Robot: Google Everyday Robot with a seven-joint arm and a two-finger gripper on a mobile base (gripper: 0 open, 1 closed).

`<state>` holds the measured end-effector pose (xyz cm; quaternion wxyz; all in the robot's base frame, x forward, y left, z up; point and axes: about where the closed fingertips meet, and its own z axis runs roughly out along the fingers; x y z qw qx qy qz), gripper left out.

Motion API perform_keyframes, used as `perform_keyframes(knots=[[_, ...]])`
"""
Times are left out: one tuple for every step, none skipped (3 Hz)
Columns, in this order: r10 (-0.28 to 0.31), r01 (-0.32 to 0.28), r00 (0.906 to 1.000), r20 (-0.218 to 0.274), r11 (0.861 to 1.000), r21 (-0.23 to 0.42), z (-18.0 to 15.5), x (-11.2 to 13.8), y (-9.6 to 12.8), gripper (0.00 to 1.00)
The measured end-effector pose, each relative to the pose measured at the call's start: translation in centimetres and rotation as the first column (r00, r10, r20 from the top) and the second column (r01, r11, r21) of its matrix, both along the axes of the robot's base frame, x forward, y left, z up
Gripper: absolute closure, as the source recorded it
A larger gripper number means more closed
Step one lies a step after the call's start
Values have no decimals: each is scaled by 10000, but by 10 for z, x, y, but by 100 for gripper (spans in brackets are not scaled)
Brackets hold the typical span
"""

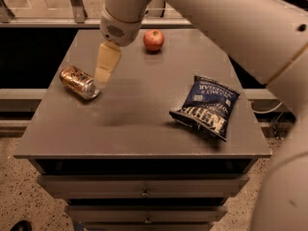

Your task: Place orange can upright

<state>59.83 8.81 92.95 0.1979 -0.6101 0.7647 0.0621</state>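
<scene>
Sideways lies the small orange-gold metallic drink can [78, 81], on the left of the flat grey table [134, 124]. The cream-coloured gripper [102, 77] hangs just beside its silver end (spread or pressed together, I cannot tell).
</scene>
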Motion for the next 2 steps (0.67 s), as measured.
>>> perform_keyframes(knots=[[-575, 578, 9970, -526, 9983, 37, -13, 29, 41, 0], [-1137, 1154, 9868, -1153, 9933, 83, -26, 46, 77, 0]])
